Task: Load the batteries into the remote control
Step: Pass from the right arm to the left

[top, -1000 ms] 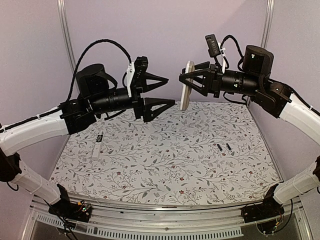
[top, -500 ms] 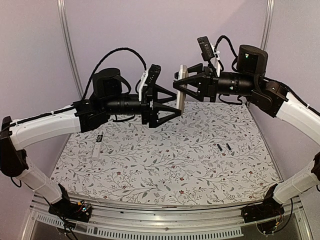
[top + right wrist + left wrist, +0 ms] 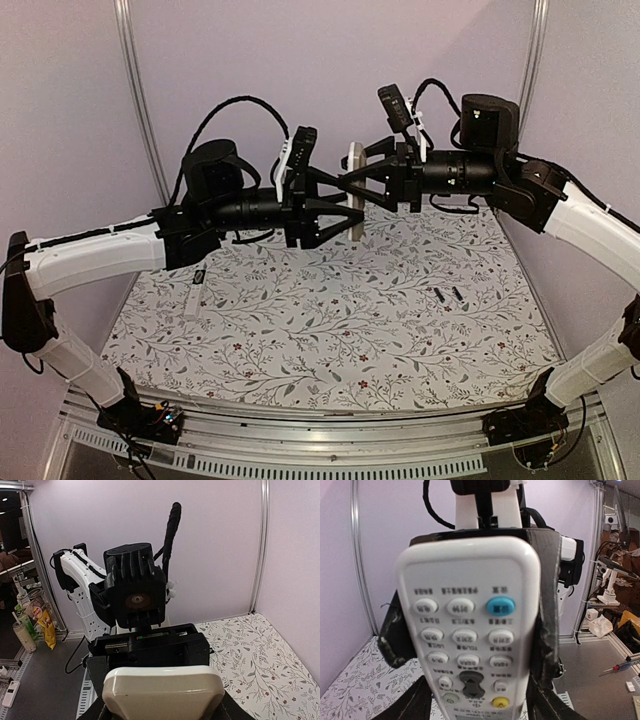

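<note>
Advanced to the upright remote control, the left claw is set astride it, grip not determinable, the remote being clamped aloft by the right claw, presumably for handover; the batteries are left on the counter, well apart.

The left claw has moved slightly near the middle of the tabletop's far edge, meeting the remote control. Its jaws, narrower than before, now flank the remote's lower part. The right claw has carried the remote leftward, turning it edge-on to the overhead camera.
</note>
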Controlling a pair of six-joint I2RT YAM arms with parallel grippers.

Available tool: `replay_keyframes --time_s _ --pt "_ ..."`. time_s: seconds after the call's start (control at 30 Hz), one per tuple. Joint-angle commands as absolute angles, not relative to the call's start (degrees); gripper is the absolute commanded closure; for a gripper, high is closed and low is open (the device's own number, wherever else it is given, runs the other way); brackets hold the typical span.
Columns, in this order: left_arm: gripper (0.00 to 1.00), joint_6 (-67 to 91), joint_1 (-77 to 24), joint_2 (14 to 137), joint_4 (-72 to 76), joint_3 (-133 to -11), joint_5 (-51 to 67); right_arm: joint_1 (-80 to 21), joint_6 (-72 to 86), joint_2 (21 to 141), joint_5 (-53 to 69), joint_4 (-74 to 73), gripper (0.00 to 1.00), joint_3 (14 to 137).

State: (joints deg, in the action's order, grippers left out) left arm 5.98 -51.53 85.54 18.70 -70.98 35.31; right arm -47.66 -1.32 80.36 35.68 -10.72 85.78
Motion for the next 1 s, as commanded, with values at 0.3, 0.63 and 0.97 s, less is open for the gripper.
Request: replay_keyframes --time_s 0.3,0.63,0.97 --pt "0.72 6.07 -52.27 86.81 24.29 -68.92 38.31 -48.08 -1.88 81.61 36.62 -11.89 1.0 88.37" --pt "1.0 5.49 -52.61 83.35 29.98 -63.38 34.65 -48.08 -1.71 80.38 35.77 -10.05 0.32 86.67" --pt "1.0 7.69 -53.61 78.0 51.41 -50.67 31.29 -48.08 0.69 74.78 36.21 0.39 0.14 77.55"
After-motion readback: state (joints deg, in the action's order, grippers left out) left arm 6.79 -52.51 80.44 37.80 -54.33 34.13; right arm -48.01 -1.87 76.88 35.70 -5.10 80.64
